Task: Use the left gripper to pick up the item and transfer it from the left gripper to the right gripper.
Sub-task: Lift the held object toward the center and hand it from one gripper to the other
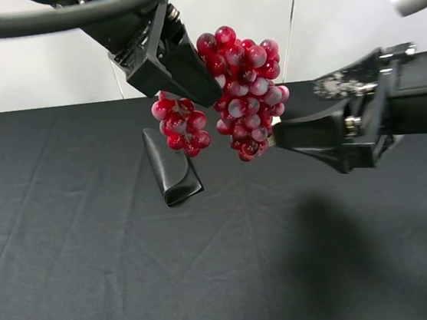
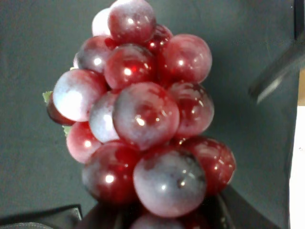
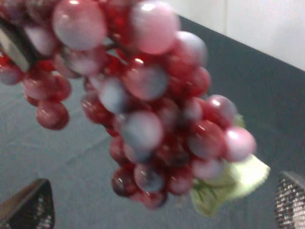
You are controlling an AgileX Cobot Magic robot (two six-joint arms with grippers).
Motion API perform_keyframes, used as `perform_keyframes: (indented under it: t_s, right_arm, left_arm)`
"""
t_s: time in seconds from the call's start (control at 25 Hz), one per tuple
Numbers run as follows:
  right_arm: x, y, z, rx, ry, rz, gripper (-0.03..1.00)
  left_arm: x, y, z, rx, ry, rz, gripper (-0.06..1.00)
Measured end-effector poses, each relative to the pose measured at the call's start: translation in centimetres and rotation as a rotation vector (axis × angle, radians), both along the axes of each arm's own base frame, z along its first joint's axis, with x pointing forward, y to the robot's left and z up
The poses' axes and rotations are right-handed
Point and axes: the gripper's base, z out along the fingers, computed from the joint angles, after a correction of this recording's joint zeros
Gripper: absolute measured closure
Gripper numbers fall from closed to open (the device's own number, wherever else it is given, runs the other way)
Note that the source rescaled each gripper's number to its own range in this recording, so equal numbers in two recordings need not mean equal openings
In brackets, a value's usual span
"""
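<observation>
Looking down on a table draped in wrinkled black cloth, with white wall running behind the far edge. Hanging in the air over the far half of the table, roughly midway between the left and right edges and clear of the cloth: the grapes, glossy red-purple.

Gripping them from above with the left gripper, fingers clamping tight into the bunch and parting it into a small clump drooping toward the left edge and a large cluster toward the right. Filling nearly the whole left wrist view with grapes, close and sharp.

Reaching in from the right edge with the right gripper, jaws standing wide apart, the lower finger ending just beside the bottom of the large cluster; not showing whether it is touching. Framing the grapes between mesh-faced fingers in the right wrist view, with a pale green leaf dangling at the bunch's tip.

Lying flat on the cloth under the small clump, nearer the far edge than the near one: a black folded case, closed, showing nothing of any contents.
</observation>
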Motion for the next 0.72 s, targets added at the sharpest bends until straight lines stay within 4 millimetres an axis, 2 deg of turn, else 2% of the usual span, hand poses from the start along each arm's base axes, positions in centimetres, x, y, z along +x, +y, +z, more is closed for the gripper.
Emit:
perform_keyframes:
  t_s: [0.36, 0.72]
  right_arm:
    - [2.3, 2.4, -1.8, -0.042, -0.041, 0.087, -0.03]
    - [5.9, 4.4, -1.2, -0.023, -0.033, 0.13, -0.03]
  left_arm:
    - [0.1, -0.1, 0.1, -0.008, -0.007, 0.004, 0.94]
    - [-0.1, -0.6, 0.5, -0.084, -0.004, -0.024, 0.94]
